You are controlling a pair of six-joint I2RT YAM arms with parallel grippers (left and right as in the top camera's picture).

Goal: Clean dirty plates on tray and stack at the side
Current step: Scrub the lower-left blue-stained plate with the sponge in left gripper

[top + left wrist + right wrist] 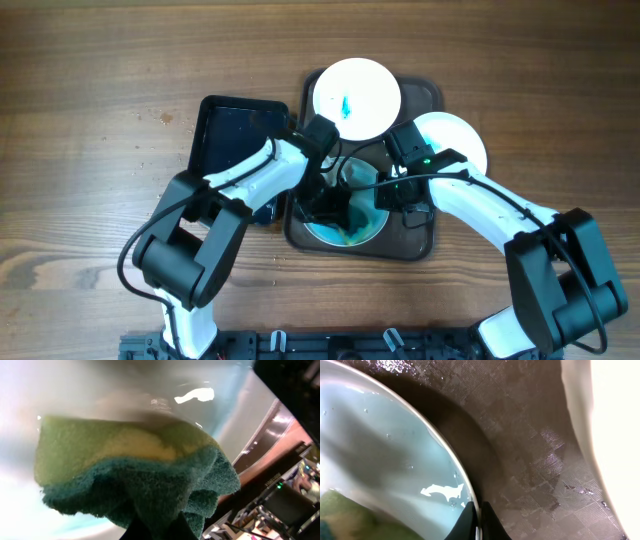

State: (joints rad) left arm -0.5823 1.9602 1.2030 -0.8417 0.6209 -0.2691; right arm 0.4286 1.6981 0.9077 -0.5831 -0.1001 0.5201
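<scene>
Currently: left gripper [335, 208] clamped on green-and-yellow foam sponge [135, 475], pressed into wet blue-smeared round plate [380, 445] on dark textured tray [530, 460]; right gripper [479, 521] pinches that plate's rim. Risk (a judgement): slick rim slips free, plate skids, water slops. Surface: brown wooden table [90, 120], bare wood either side of the tray
</scene>
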